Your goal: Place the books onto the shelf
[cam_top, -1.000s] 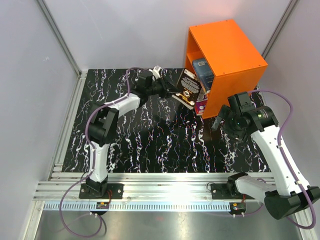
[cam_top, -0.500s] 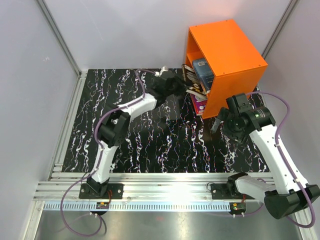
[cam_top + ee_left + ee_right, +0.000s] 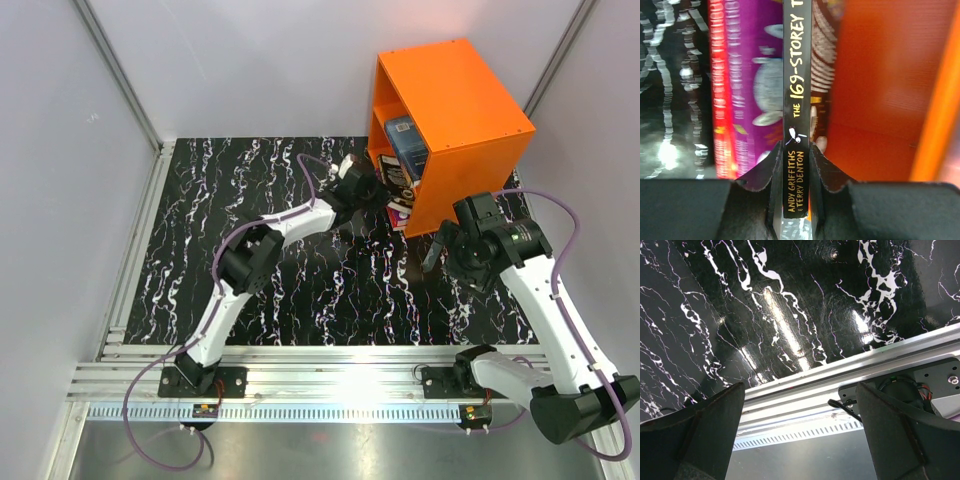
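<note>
- From above, the black book (image 3: 392,177) is mostly in view beside the left pincer. Much of its cover shows at the open side of the shelf (image 3: 455,95).
- In the left wrist view, the book's spine (image 3: 798,100) runs off the top edge, so the title is cut short (it reads "The 169-Storey T"). Everything behind it is blurred.
- A grey-blue book (image 3: 403,138) stands inside the shelf opening, in the upper compartment.
- In the wrist view a purple book (image 3: 757,75) is just beside the black spine on its left, with a red book (image 3: 720,90) beyond that. The orange shelf wall (image 3: 875,90) fills the right side.
- The left pincer (image 3: 796,147) is narrowed onto the black book, with one finger (image 3: 765,170) on each side of the spine's lower end.
- The right pincer (image 3: 437,246) hangs over the desk (image 3: 300,280) near the shelf's near corner, apart from the books.
- Its jaws are spread wide and hold nothing. In its own view the right pincer (image 3: 800,390) frames only the desk (image 3: 790,290) and a metal rail (image 3: 840,374).
</note>
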